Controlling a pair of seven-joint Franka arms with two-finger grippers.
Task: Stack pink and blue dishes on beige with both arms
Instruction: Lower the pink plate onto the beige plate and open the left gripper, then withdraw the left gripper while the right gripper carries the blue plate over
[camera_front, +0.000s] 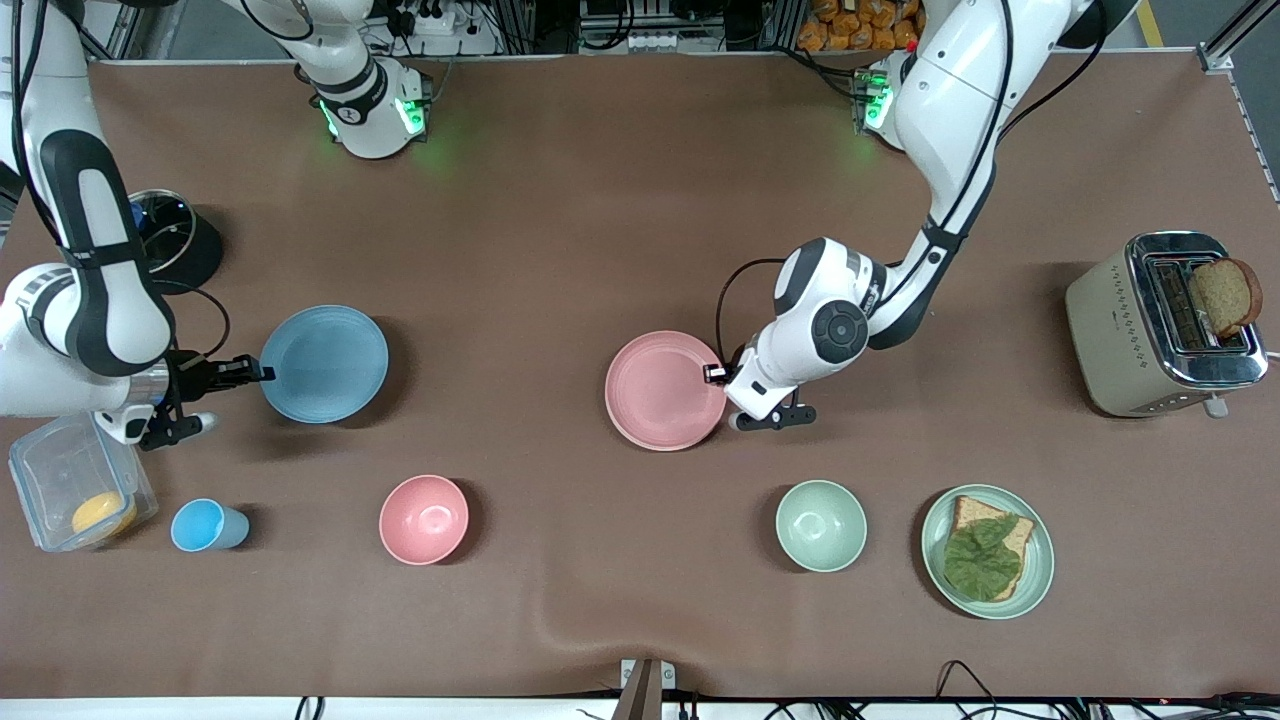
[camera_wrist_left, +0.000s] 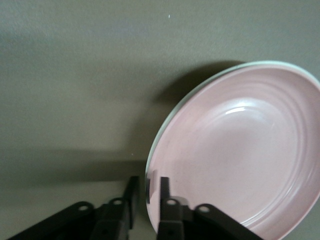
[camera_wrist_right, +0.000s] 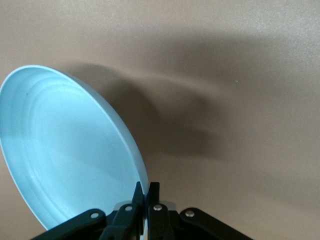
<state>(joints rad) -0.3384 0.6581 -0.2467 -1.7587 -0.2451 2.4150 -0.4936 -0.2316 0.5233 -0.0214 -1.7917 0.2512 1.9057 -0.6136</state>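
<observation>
Two matte, flat round plates are in play. The blue plate is toward the right arm's end of the bench; the right hand pinches its thin rim, fingers pressed tight on the edge, and in the right wrist view the plate is tilted, casting a soft shadow on the brown mat. The pink plate sits near the middle of the bench, and under its rim the left wrist view shows a pale edge. The left hand straddles this plate's rim, one finger on each side, slightly spread with a small gap showing.

Along the bench's front edge stand two smooth, deep bowls, one pink bowl and one green bowl, plus one small blue cup, one clear plastic box and one green plate with toast. One shiny toaster stands at the left arm's end.
</observation>
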